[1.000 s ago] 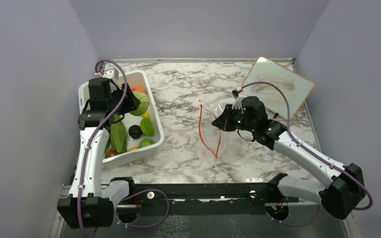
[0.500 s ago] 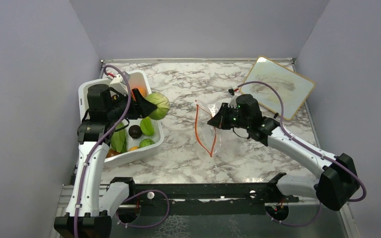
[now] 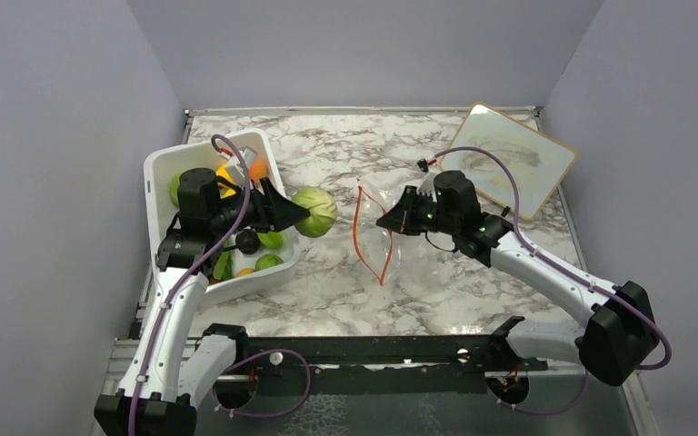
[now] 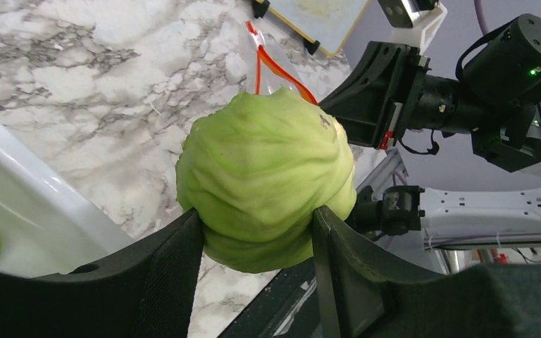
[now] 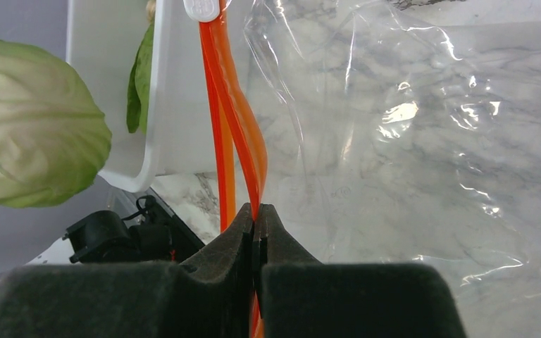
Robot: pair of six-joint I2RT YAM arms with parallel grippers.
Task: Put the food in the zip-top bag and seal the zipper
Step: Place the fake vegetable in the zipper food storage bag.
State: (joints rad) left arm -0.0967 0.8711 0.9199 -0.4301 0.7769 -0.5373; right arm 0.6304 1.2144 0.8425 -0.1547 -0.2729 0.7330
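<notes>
Firmly clamped cabbage in left gripper, beyond tub rim — right gripper pinches zipper edge.

Even, bright light; zip-top bag glints; foreground perhaps soft.

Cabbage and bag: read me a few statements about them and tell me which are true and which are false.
The left gripper grips the green cabbage. True.
The cabbage is inside the bag. False: it is outside, between the white tub and the bag.
The right gripper is shut on the bag's orange strip. True.
The tub is empty. False: other food lies in it.
</notes>
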